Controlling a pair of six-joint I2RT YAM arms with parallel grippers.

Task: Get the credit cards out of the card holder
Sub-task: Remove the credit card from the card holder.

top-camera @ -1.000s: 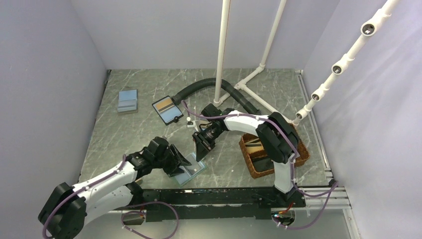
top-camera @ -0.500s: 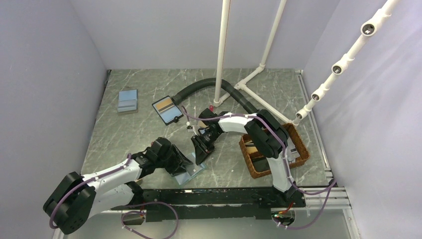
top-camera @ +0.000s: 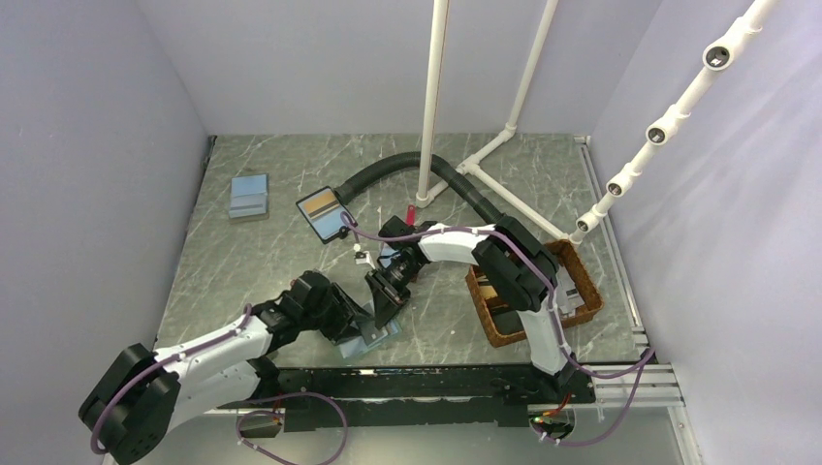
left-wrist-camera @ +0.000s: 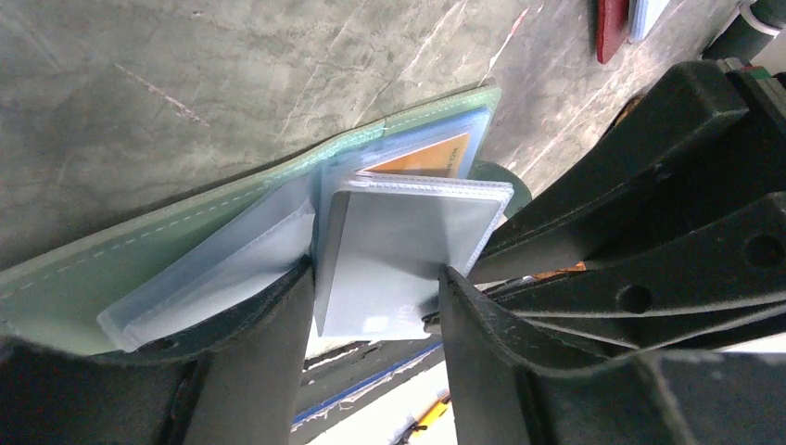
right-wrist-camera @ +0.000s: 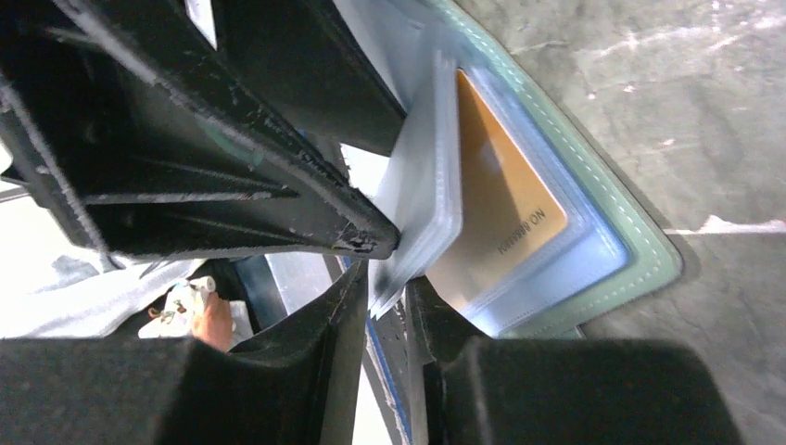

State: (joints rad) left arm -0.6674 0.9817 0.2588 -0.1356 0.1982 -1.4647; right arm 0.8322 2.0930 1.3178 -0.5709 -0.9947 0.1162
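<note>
Lying open at the near edge of the table point(top-camera: 252, 271), the card holder point(top-camera: 376, 334) shows a soft green cover with floppy clear sleeves fanned upward. Inside, the credit cards point(right-wrist-camera: 505, 218) look thin, stiff, light and slick; best pinched at a short edge and drawn straight along the sleeve. Note the left gripper point(left-wrist-camera: 375, 278) about half open, clasping a grey sleeve across its width. Jaws of the right gripper point(right-wrist-camera: 382, 295) stand narrow around a pale leaf's corner; cannot tell whether they bite. Both arms crowd the spot; the basket point(top-camera: 591, 291) sits near on the right; freer room lies toward the far side.
</note>
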